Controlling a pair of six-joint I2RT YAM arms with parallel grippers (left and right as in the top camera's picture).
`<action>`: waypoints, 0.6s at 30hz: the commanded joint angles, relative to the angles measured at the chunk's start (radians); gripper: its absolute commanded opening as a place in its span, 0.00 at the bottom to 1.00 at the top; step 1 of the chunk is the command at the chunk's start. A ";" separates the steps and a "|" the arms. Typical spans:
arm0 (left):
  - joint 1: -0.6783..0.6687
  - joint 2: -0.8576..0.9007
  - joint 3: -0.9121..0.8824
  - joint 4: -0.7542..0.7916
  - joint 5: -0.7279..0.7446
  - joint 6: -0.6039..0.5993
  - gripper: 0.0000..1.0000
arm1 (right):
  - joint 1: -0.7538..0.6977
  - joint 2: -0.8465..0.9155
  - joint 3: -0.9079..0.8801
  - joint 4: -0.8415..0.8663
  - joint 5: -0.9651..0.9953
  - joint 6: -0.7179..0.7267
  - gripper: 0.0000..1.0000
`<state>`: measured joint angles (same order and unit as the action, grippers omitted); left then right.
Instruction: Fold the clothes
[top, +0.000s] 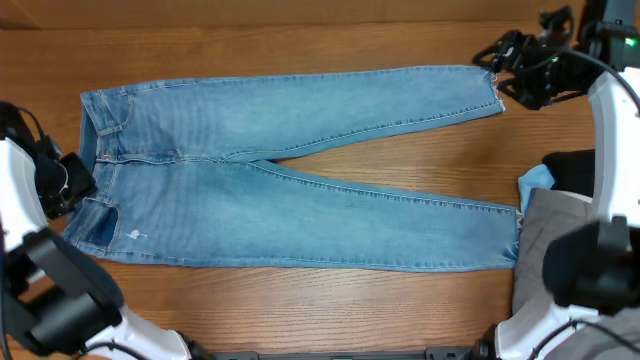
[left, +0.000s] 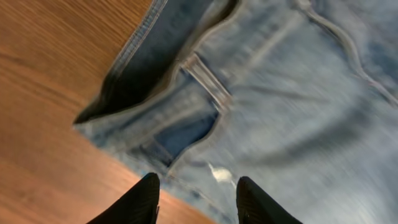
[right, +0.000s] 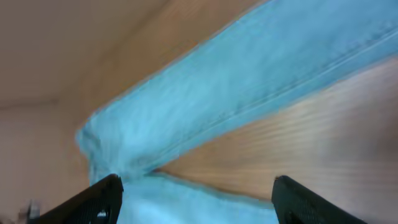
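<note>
The light-blue jeans (top: 300, 190) lie flat on the wooden table, with the waistband at the left and the two legs spread apart toward the right. The frayed hems are at the right (top: 498, 95). My left gripper (top: 82, 185) is open at the waistband's left edge. In the left wrist view its jaws (left: 197, 185) hover over the pocket corner and the small distressed patch (left: 217, 174). My right gripper (top: 505, 78) is open by the upper leg's hem. In the right wrist view its jaws (right: 196, 190) are spread wide above the blurred denim (right: 236, 81).
Folded grey trousers (top: 562, 245) lie at the right edge of the table. A black garment (top: 572, 168) lies behind them, and a bit of blue cloth (top: 535, 182) beside it. Bare wood (top: 400, 170) shows between the legs.
</note>
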<state>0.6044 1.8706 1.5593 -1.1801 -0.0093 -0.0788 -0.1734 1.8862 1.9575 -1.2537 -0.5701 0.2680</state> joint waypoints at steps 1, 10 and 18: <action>0.005 0.080 -0.002 0.076 -0.001 0.005 0.46 | 0.094 -0.002 -0.005 -0.124 0.157 -0.014 0.73; 0.008 0.130 0.023 0.159 -0.003 0.045 0.45 | 0.235 0.019 -0.401 -0.098 0.396 0.097 0.28; 0.042 0.132 0.028 0.167 0.143 0.145 0.50 | 0.235 0.022 -0.785 0.171 0.341 0.130 0.17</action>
<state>0.6376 1.9980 1.5612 -1.0164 0.0311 -0.0170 0.0643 1.9121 1.2564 -1.1584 -0.2317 0.3603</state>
